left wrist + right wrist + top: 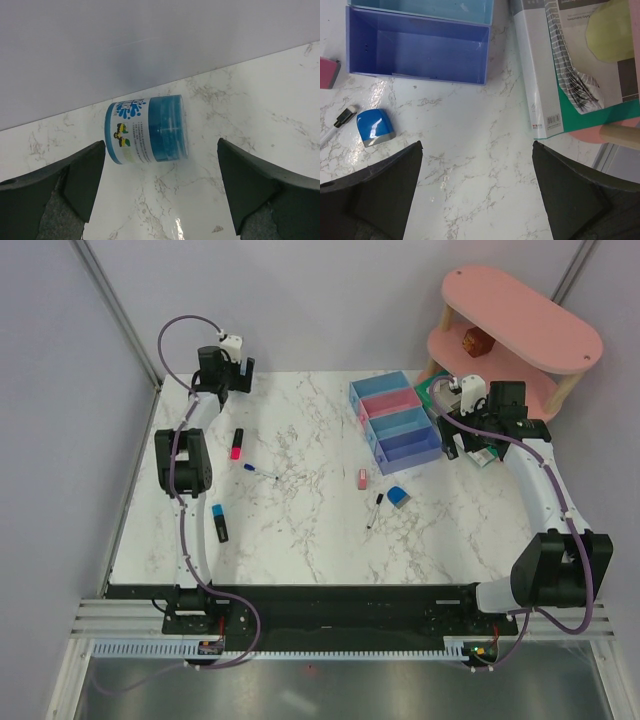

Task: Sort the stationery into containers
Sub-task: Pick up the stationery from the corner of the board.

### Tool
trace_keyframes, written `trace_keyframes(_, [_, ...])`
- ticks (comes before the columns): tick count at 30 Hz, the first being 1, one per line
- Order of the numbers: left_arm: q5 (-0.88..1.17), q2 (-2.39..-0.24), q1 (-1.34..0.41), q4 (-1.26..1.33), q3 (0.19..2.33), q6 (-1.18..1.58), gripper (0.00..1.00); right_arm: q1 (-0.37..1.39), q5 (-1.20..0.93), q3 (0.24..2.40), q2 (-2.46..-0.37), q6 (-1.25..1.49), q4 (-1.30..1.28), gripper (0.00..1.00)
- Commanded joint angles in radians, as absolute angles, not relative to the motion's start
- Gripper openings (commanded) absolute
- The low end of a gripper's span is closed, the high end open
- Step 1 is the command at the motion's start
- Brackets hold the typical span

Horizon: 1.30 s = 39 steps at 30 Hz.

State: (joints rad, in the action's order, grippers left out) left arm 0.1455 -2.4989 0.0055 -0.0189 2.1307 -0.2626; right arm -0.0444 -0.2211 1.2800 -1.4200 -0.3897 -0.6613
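Note:
The containers (395, 416) are four joined bins at the back right; the violet-blue bin (420, 50) looks hollow. On the marble lie a pink highlighter (237, 444), a blue-capped pen (260, 471), a blue highlighter (218, 522), a pink eraser (362, 478), a blue cube (398, 496) (375, 127) and a thin pen (374, 510). The blue-white jar lies on its side by the back wall. My left gripper (161, 142) (228, 370) hangs open just short of the jar. Beside the violet-blue bin, my right gripper (477, 143) (462, 440) is open over bare marble.
A green-rimmed flat package (555, 75) (432, 390) lies right of the bins, partly under my right arm. A pink two-level shelf (515, 330) stands at the back right with a small brown block (473, 340) on its lower level. Walls close the back and left sides.

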Motion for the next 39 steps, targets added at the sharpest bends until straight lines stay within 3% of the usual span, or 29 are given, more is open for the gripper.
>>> trace_keyframes(1, [0.039, -2.519, 0.014, 0.09, 2.175, -0.259, 1.0, -0.044, -0.222, 1.292, -1.425, -0.397, -0.64, 0.98])
trace_keyframes(18, [0.074, -2.654, 0.031, 0.014, 2.37, -0.21, 1.0, -0.044, -0.202, 1.324, -1.446, -0.39, -0.652, 0.98])
trace_keyframes(39, [0.127, -2.625, 0.011, -0.124, 2.373, -0.221, 1.0, -0.046, -0.207, 1.371, -1.448, -0.373, -0.669, 0.98])
